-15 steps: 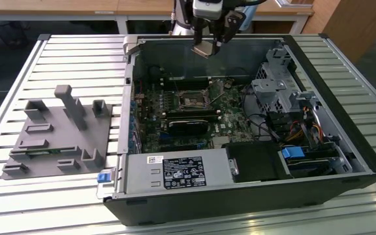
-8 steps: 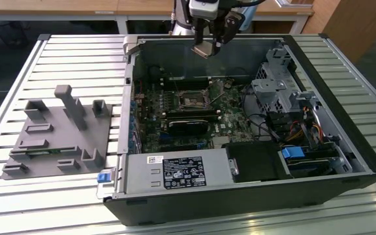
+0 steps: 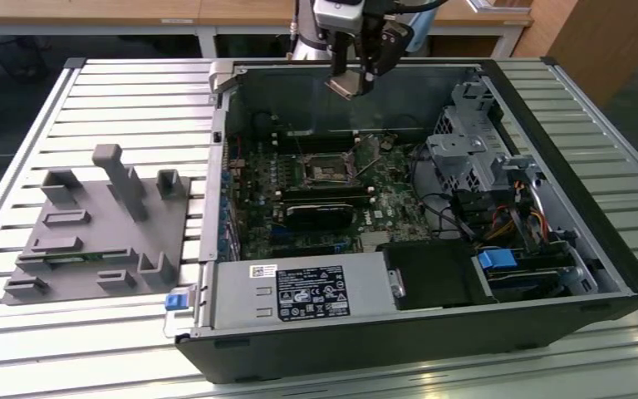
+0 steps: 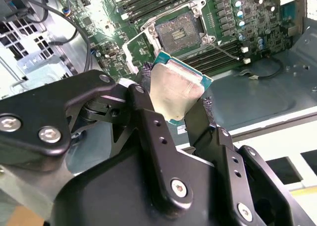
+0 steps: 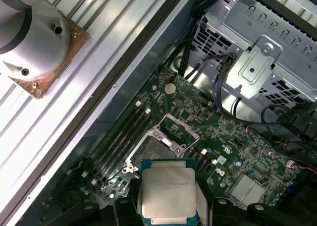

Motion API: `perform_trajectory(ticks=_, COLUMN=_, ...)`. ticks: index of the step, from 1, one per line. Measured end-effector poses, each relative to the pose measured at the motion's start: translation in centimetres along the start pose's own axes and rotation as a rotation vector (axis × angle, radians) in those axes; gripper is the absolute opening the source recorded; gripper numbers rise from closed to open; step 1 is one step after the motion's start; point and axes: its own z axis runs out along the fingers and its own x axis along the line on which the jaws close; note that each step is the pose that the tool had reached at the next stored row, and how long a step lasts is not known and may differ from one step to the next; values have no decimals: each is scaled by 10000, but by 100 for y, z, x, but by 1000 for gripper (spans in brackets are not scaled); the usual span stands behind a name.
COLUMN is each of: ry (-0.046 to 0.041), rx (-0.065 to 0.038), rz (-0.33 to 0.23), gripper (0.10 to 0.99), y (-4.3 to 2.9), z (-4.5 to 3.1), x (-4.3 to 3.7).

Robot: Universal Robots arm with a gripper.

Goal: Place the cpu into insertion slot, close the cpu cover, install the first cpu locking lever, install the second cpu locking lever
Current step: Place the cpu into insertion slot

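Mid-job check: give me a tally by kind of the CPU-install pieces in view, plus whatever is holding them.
cpu: 1, clamped in the jaws
insertion slot: 1, nothing seated in it
cpu cover: 1, swung open
gripper: 1
Total: 4

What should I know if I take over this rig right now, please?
Gripper: shut on the chip, held in the air above the open computer case.
Socket: bare, on the green board below; its cover looks swung open.
Done: chip is picked up.
Left: chip not yet in the socket, cover not closed, nothing locked.
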Motion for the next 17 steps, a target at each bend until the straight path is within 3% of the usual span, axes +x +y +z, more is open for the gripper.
perform_trajectory(ticks=17, ry=-116, rx=-23, rz=1396, gripper=525, y=9, z=14, x=14)
